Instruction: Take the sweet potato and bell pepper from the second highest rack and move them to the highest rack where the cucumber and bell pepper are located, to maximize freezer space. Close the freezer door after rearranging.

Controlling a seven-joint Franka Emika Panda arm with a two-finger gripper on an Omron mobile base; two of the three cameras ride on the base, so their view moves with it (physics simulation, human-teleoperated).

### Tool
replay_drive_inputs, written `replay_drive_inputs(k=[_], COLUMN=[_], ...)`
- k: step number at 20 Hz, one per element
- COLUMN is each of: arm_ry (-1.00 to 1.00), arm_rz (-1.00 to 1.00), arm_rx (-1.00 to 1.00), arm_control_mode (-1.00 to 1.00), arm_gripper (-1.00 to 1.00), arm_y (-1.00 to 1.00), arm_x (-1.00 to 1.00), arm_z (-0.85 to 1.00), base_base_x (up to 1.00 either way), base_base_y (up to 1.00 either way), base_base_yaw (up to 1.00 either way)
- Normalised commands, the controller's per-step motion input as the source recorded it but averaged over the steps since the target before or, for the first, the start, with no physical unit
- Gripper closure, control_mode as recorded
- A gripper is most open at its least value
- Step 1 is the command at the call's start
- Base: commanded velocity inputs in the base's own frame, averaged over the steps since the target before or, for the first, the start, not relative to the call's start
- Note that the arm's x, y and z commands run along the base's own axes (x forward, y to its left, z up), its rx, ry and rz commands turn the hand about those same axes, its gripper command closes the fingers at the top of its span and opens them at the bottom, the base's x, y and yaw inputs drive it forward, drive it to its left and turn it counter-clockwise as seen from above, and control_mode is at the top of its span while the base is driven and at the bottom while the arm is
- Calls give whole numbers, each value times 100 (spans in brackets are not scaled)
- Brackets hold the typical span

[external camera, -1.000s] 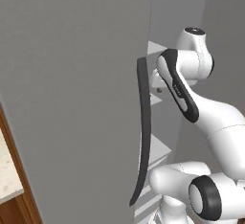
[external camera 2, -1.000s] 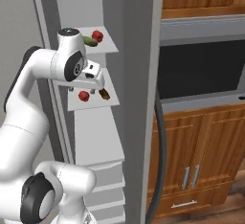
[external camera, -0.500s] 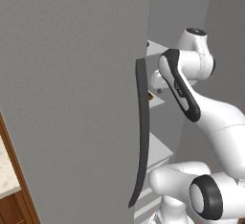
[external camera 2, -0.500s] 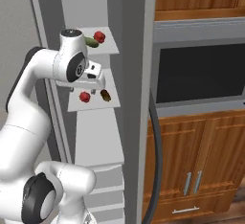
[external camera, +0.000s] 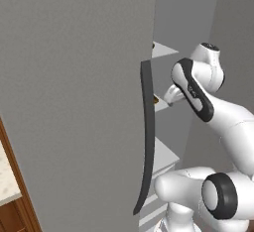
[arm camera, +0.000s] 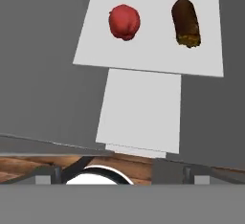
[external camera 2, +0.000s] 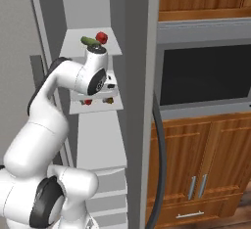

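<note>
On 2nd-highest pale grey rack (arm camera: 148, 27) you've a red bell pepper (arm camera: 124, 21) beside brown-orange sweet potato (arm camera: 185, 21); gripper state can't tell.

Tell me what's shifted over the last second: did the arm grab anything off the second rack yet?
Nothing grabbed. The whole picture slid in both base views, so the base drove; the arm's wrist now sits lower, in front of the second rack. In the hand view the red bell pepper and the sweet potato lie untouched side by side on that rack. The cucumber and other pepper stay on the top rack. The freezer door remains open.
</note>
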Motion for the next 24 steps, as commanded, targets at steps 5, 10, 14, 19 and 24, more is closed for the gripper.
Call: replay_drive_inputs(k=[5, 10, 14, 19, 24], arm_ry=[0, 0, 0, 0, 0], arm_rz=[0, 0, 0, -7, -6], arm_rx=[-7, 0, 2, 1, 0], arm_control_mode=[-100, -100, -100, -100, -100], arm_gripper=[-100, -100, -100, -100, -100], arm_y=[0, 0, 7, 8, 1], arm_x=[52, 65, 66, 60, 50], arm_z=[-41, -23, -12, -6, -13], base_base_x=[0, 0, 0, 0, 0], base_base_y=[0, 0, 0, 0, 0], base_base_yaw=[0, 0, 0, 0, 0])
